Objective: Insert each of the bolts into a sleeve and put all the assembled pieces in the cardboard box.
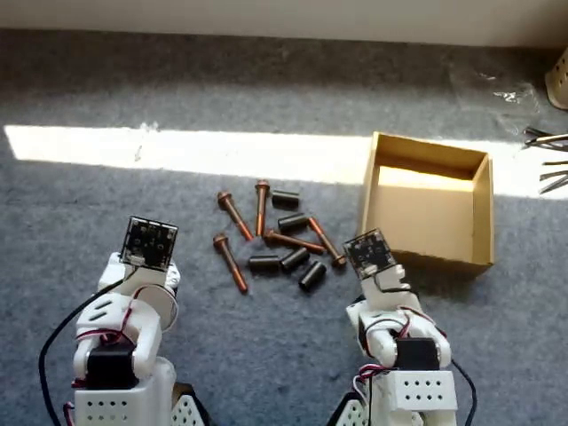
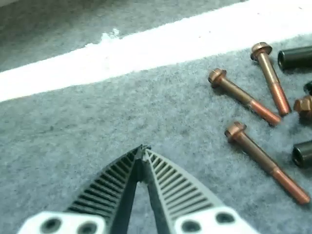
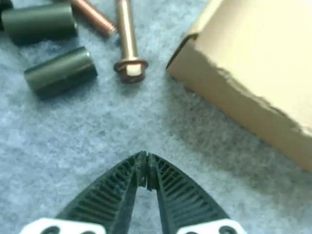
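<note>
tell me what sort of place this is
Probably an indoor hobby or lab setup, not a factory: grey carpet-like covering, a stripe of sunlight across it, and loose bolts, sleeves and a cardboard box laid out as practice parts.

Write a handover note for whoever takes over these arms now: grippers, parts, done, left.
Left gripper: shut, empty, above the carpet near the bolts.
Right gripper: shut, empty, between the sleeves and the cardboard box.
Five bolts and five sleeves lie loose on the carpet.
Cardboard box: empty.
Done: nothing. Left: every insertion and boxing.
</note>
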`<state>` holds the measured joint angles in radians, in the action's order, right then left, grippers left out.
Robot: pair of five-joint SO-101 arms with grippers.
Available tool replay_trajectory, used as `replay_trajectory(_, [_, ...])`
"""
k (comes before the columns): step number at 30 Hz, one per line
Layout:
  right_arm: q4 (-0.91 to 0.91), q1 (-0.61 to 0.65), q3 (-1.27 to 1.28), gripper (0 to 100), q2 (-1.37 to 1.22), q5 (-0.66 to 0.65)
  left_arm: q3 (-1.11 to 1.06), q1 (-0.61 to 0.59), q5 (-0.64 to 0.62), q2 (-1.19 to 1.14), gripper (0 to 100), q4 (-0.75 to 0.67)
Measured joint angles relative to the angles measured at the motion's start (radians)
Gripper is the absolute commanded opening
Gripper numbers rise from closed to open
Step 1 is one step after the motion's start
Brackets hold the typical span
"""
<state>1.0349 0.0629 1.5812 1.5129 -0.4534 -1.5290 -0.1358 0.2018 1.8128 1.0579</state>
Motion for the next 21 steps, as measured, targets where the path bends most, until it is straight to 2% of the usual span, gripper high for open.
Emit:
replay_trajectory(3, [0.114,-0.04,-0.153,0.9,0.0,-0.025,0.075,-0.049,0.0,0.0,1,0.026])
replay_trajectory(7, [0.273,-0.046,-0.394,1.0,0.003,-0.069,0.19,-0.055,0.0,0.008,1,0.081])
replay_trajectory(11, [0.351,-0.049,-0.595,1.0,0.006,-0.094,0.261,-0.06,0.0,-0.014,1,0.086])
replay_trajectory(18, [0.373,-0.049,-0.684,1.0,-0.204,-0.061,0.408,-0.057,0.0,-0.347,1,0.089])
replay_trajectory(21, [0.365,-0.049,-0.723,1.1,-0.347,-0.021,0.445,-0.009,-0.002,-0.512,1,0.089])
